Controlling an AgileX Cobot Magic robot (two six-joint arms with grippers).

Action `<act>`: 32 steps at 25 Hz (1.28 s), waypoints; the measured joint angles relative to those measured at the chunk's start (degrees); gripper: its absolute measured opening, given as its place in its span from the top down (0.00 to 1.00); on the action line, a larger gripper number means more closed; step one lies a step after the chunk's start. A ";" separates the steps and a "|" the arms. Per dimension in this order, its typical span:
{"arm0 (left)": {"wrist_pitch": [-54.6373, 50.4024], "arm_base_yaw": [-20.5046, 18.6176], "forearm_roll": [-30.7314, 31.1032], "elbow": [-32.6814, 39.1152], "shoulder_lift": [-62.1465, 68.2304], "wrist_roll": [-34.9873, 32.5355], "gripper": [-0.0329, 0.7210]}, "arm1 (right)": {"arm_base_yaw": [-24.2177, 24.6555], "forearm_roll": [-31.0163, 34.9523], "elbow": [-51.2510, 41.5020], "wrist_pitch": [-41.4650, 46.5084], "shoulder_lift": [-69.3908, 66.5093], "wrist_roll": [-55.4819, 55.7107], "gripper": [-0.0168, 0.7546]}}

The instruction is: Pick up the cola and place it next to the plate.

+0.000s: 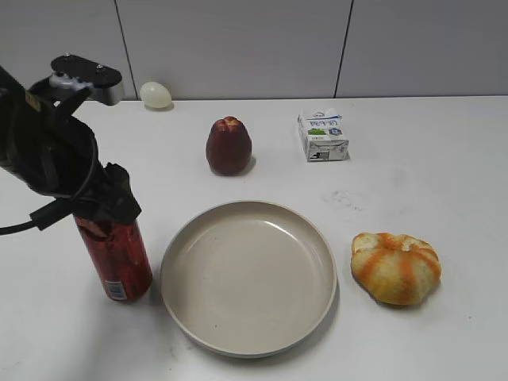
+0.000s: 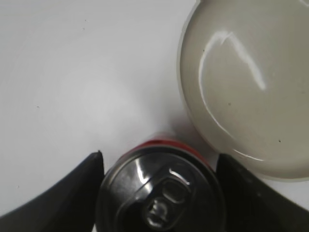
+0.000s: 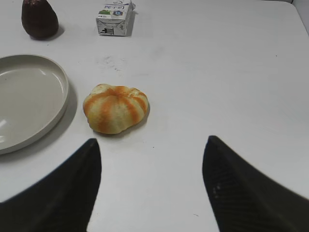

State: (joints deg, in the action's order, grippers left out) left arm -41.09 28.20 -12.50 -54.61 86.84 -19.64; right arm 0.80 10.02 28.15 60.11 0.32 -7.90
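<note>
The cola point(image 1: 119, 262) is a dark-red can standing upright on the white table, just left of the plate point(image 1: 246, 278). My left gripper point(image 1: 107, 210) comes down over the can's top with a finger on each side, shut on it. In the left wrist view the can's silver top and pull tab point(image 2: 161, 193) fill the space between the two dark fingers point(image 2: 159, 164), and the beige plate point(image 2: 241, 87) lies at the upper right. My right gripper point(image 3: 152, 159) is open and empty above bare table; it does not show in the exterior view.
A dark-red fruit point(image 1: 228, 146) and a small milk carton point(image 1: 323, 135) stand behind the plate. An orange-striped pumpkin-shaped object point(image 1: 396, 267) lies right of the plate. A pale egg-shaped object point(image 1: 155, 94) sits at the back wall.
</note>
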 joint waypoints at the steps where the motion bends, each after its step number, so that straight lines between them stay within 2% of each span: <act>1: 0.25 0.00 -0.11 0.00 0.04 0.00 0.26 | 0.00 0.00 0.00 0.00 0.00 0.00 0.29; 3: 0.25 0.00 -0.47 -0.18 0.18 0.00 0.24 | 0.00 0.00 0.00 0.00 0.00 0.00 0.29; 8: -3.05 0.00 -1.91 -1.95 0.31 0.06 0.10 | 0.00 0.00 0.00 0.00 0.00 0.00 0.29; 13: -10.76 0.00 -1.04 -8.53 -1.30 0.06 0.08 | 0.00 0.00 0.00 0.00 0.00 0.00 0.29; 18: -15.01 -1.38 3.64 -15.41 -4.92 2.35 0.09 | 0.00 0.00 0.00 0.00 0.00 0.00 0.29; 20: -16.99 -3.68 6.77 -17.37 -5.67 4.84 0.10 | 0.00 0.00 0.00 0.00 0.00 0.00 0.29; 25: -26.41 -13.41 14.37 -19.89 -6.05 8.92 0.13 | 0.00 0.00 0.00 0.00 0.00 -0.05 0.29; 29: -28.24 -22.50 15.23 -19.89 -8.19 9.80 0.16 | 0.00 0.00 0.00 0.00 0.00 -0.05 0.29; 32: -28.45 -28.81 12.50 -19.89 -11.05 10.36 0.17 | 0.00 0.00 0.00 0.00 0.00 -0.05 0.29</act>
State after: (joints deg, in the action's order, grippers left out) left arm -69.54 -0.61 0.00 -74.50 75.78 -9.28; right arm 0.80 10.02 28.15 60.11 0.32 -7.95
